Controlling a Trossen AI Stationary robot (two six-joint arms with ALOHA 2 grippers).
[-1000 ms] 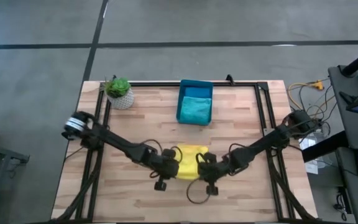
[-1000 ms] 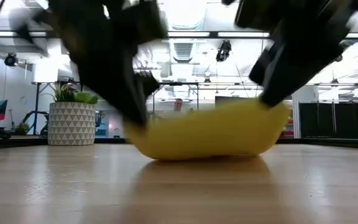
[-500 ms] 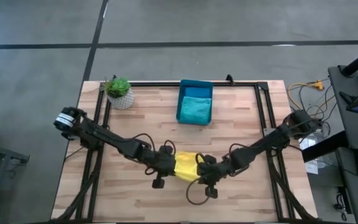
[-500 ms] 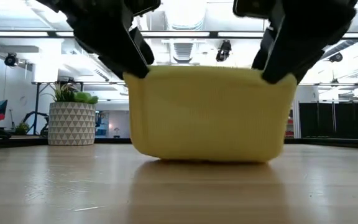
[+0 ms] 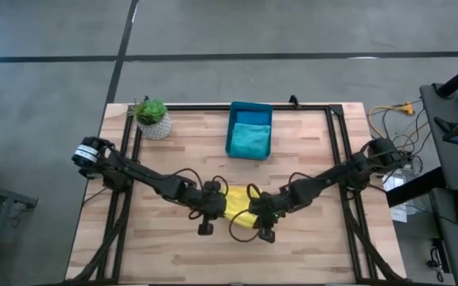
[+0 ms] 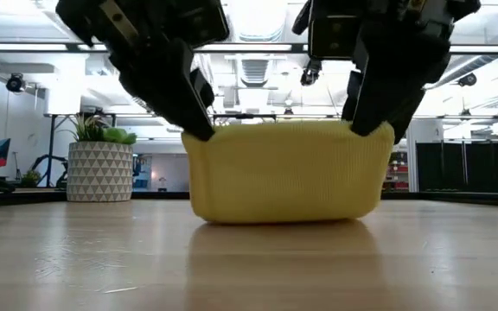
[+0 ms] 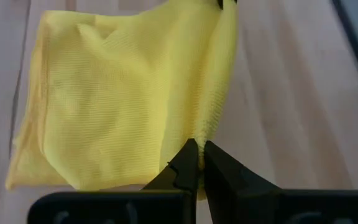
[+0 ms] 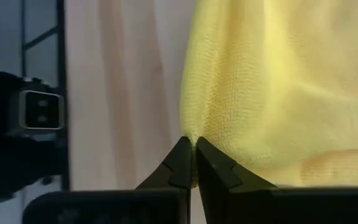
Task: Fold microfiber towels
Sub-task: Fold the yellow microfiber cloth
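A yellow microfiber towel (image 6: 288,173) stands up from the table's middle, held between both grippers; its bottom fold rests on the wood. My left gripper (image 6: 199,130) is shut on its upper left corner, and my right gripper (image 6: 366,128) is shut on its upper right corner. From above, the yellow towel (image 5: 237,208) shows as a narrow strip between my left gripper (image 5: 217,208) and my right gripper (image 5: 254,216). A teal towel (image 5: 250,141) lies folded in the blue bin (image 5: 250,111) at the far middle. My left gripper pinches a bunched edge at the towel's upper left corner (image 7: 205,134) between its two fingertips, slanting down from above and from the left. That corner is lifted; the cloth hangs below with its bottom on the table. My right gripper pinches the towel's upper right corner (image 8: 194,134) between its two fingertips, slanting down from above and from the right. One layer or several, I cannot tell. The top edge (image 6: 288,125) runs almost straight between the two grippers.
A potted plant (image 5: 152,117) stands at the far left corner. A black metal frame (image 5: 336,151) runs along the table's far edge and both sides. Bare wood (image 5: 173,254) lies near the front edge.
Both grippers have risen with the towel's held edge. A second ago the towel lay low and bunched on the table; now it stands as a hanging sheet, its bottom still on the wood. The right gripper has rolled.
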